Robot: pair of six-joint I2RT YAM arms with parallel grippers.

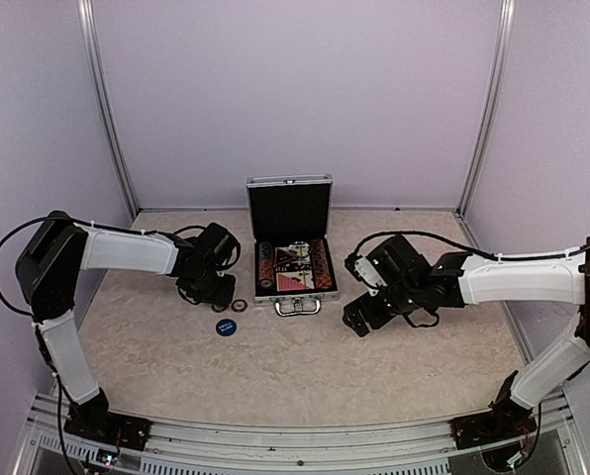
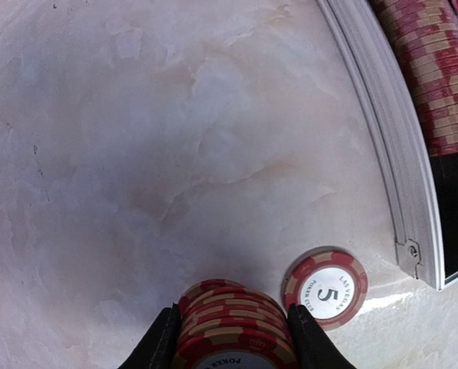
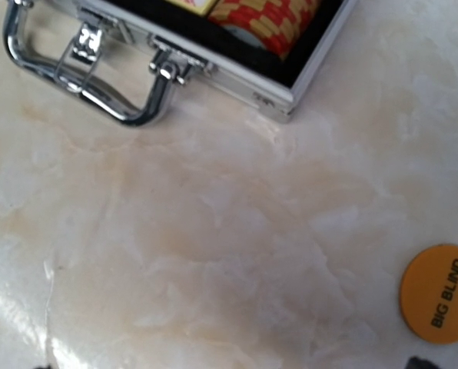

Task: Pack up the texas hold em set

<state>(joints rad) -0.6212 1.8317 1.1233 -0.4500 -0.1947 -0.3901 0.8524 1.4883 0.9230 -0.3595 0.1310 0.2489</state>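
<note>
Between the left gripper's [image 2: 237, 342] fingers [image 2: 161, 342], a stack of red-and-tan chips [image 2: 233, 315] is clamped, with the jaws partly closed on its sides. A loose "5" chip [image 2: 325, 287] lies flat on the table [image 2: 137, 154] at 2 o'clock of the stack, close but apart. Beyond it, at 1 o'clock, the ribbed aluminium case [image 2: 390, 131] presents its side wall, with a chip row [image 2: 436, 69] behind it. The right gripper [image 1: 359, 319] has its jaws spread wide and holds nothing; it sits near the case's 4 o'clock corner. The lid [image 1: 290, 208] is upright and the handle [image 3: 129, 117] lies flat. A blue round button [image 1: 226, 328] sits at the case's 7 o'clock. An orange "BIG BLIND" button [image 3: 438, 292] lies loose on the table.
</note>
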